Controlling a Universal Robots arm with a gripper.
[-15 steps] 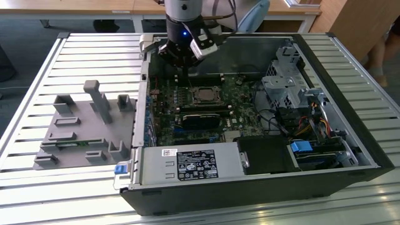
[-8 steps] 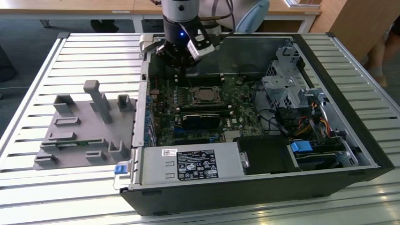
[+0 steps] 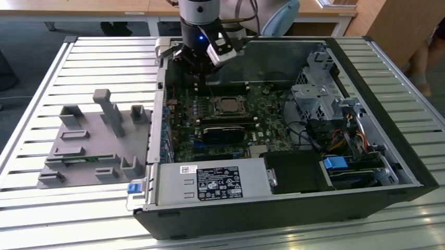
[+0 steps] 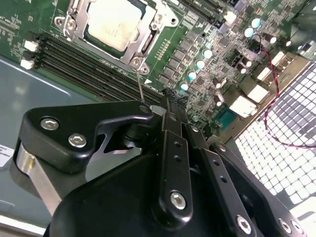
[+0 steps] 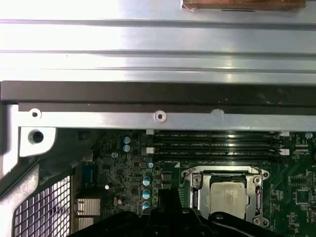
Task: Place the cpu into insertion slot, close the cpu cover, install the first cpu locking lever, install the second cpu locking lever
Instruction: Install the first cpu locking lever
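The cpu [image 3: 226, 107] [image 4: 114, 22] [image 5: 226, 195] lies flat in the insertion slot [image 3: 214, 102] on the green board. The cpu cover [image 4: 149, 37] [image 5: 197, 190] is down over it as a silver frame around its edges. A thin wire locking lever [image 4: 139, 86] [image 3: 201, 86] stands up from the socket's corner. Its top end meets my gripper [image 4: 154, 107] [image 3: 201, 73], which hangs above the board just beside the socket. The fingers look shut.
The open computer case [image 3: 389, 172] lies on a slatted table. The grey power supply box [image 3: 208, 182] and the drive cage [image 3: 320, 99] stand inside it. Long black memory slots [image 4: 84, 64] [image 5: 217, 145] run beside the socket. A grey fixture plate [image 3: 90, 140] sits at the exterior view's left.
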